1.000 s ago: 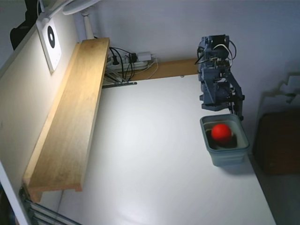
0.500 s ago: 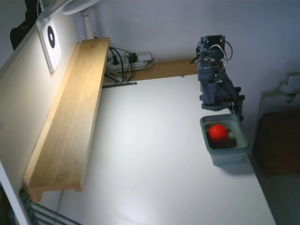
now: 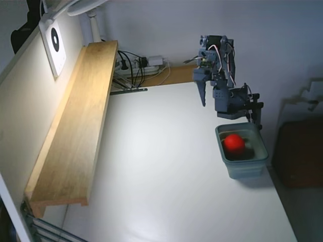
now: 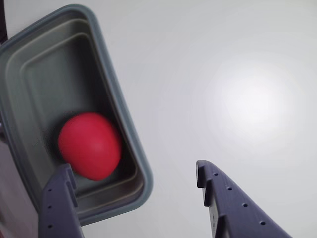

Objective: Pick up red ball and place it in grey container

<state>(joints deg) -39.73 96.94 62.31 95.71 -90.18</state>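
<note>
The red ball (image 3: 234,143) lies inside the grey container (image 3: 255,168), which stands near the right edge of the white table in the fixed view. In the wrist view the ball (image 4: 89,145) rests on the tub's floor toward its near end, within the thick rim (image 4: 119,104). My gripper (image 3: 201,88) is open and empty, raised above the table to the back left of the tub. In the wrist view the gripper (image 4: 132,171) spreads its two purple fingers (image 4: 233,203) wide, one over the tub's edge and one over the bare table.
A long wooden shelf (image 3: 75,126) runs along the left wall. A power strip with cables (image 3: 139,65) lies at the back. A white box with a black disc (image 3: 54,43) hangs on the wall. The table's right edge (image 3: 277,191) is close to the tub.
</note>
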